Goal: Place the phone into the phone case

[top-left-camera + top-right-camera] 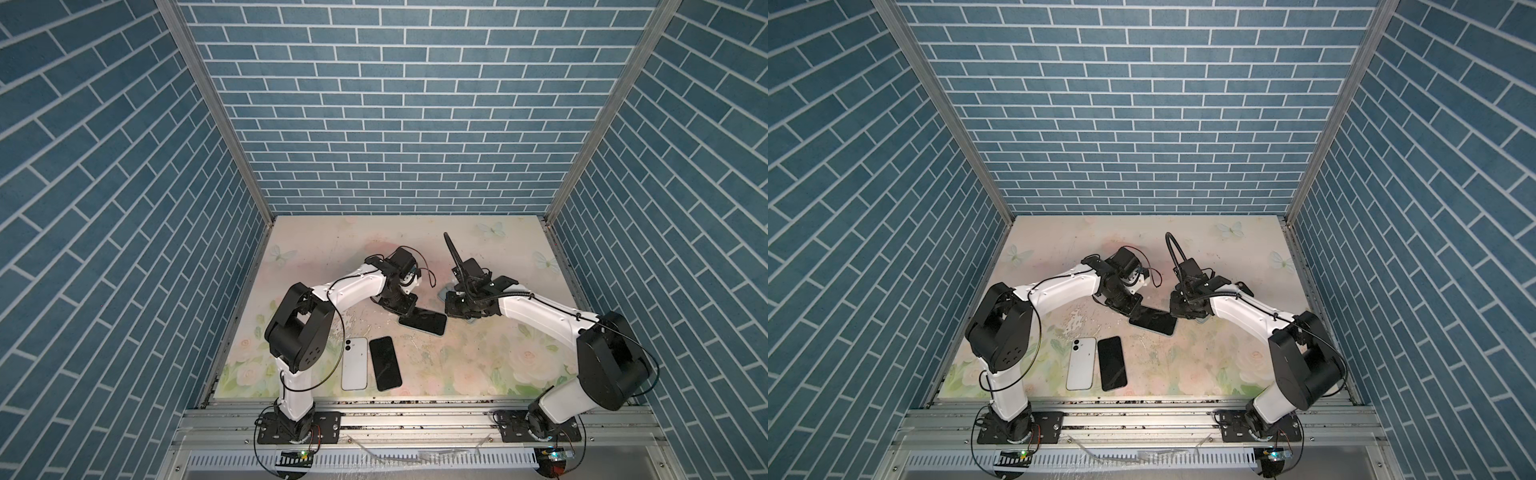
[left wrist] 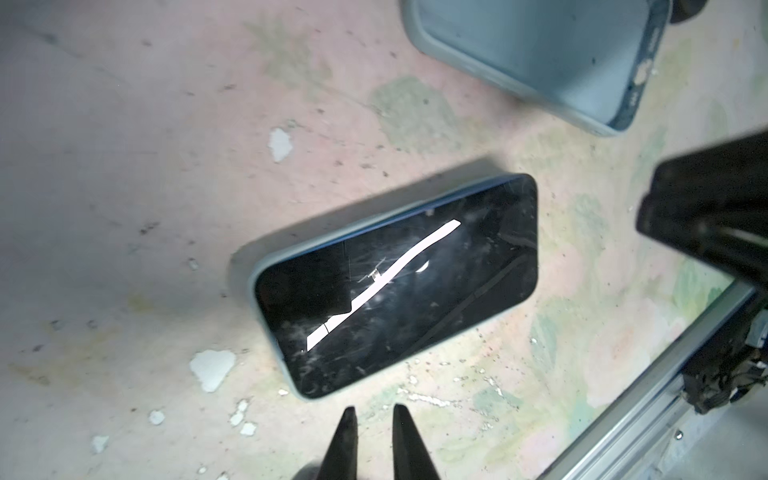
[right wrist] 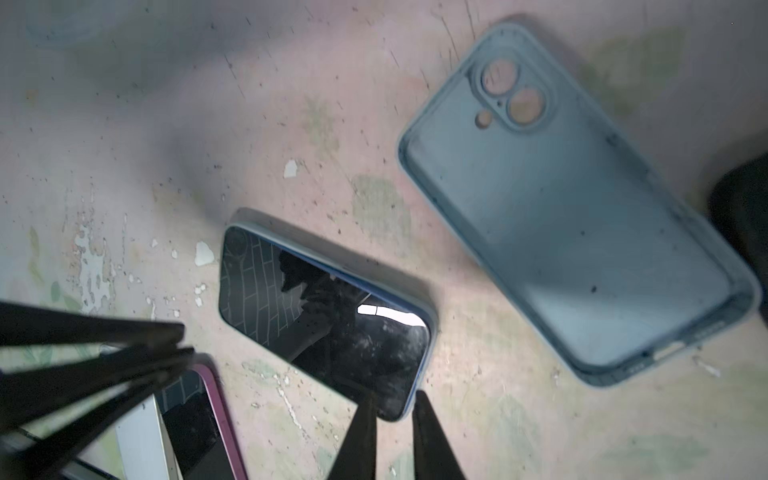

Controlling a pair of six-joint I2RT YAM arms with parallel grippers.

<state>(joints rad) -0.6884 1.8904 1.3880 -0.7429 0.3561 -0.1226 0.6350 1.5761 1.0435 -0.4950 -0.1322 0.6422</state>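
Left wrist view: my left claw [image 2: 374, 411] is nearly closed and empty. The phone [image 2: 395, 286], screen up and out of its pale blue case [image 2: 291, 255], lies just ahead, long axis slanting across my reach. My right claw [image 3: 392, 395], narrow and empty too, hovers at its short end, equally near.
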